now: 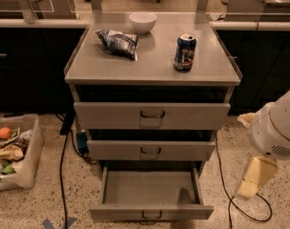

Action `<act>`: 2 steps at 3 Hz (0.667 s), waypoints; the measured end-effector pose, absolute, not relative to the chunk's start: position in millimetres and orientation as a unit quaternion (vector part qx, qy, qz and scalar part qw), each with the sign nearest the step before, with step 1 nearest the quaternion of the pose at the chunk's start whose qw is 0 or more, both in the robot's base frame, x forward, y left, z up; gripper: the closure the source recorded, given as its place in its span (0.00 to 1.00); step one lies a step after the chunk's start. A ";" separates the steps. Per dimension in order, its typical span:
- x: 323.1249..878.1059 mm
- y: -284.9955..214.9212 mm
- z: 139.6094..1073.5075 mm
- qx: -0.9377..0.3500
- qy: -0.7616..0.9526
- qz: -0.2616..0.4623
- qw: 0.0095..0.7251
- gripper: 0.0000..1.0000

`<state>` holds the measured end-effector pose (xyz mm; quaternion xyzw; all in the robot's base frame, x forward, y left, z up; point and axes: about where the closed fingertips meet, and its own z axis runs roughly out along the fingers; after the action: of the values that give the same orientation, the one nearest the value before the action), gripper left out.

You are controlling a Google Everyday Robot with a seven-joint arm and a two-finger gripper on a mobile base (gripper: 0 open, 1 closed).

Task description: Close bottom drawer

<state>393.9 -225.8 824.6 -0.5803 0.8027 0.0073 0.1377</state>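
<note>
The gripper (pixel 252 178) hangs at the right side of the cabinet (pixel 152 66), well above the floor and beside the open drawer, but not touching it. Whether it is open or closed, I cannot tell from where I stand. Just above it is the round white body of the arm (pixel 276 128).

The step in hand, as I judge it, is to bring the gripper to the front of the bottom drawer (pixel 121 212) and push it in. To do this well, the gripper should first go around to the front of the panel, because now it is at the side. Then it should press on the middle of the panel, close to the small dark handle (pixel 151 215), so that the drawer slides straight and does not jam. The push is better slow and level, directed toward the back of the cabinet. A black cable (pixel 225 175) lies on the floor below the gripper, and it would be good not to catch it.

The bottom drawer is the lowest of three, at the foot of the grey cabinet, and it stands far out toward me. Its tray is plain grey and I see nothing inside. Its front panel is low. The middle drawer (pixel 111 150) and the top drawer (pixel 107 115) above it also stand out a little, but much less.
</note>
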 end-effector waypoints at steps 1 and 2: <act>389.5 -212.5 777.2 -0.547 0.811 0.097 0.186 0.00; 384.1 -181.0 725.8 -0.533 0.807 0.160 0.199 0.00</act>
<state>384.1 -181.0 725.8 -0.5328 0.8067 0.1600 0.1993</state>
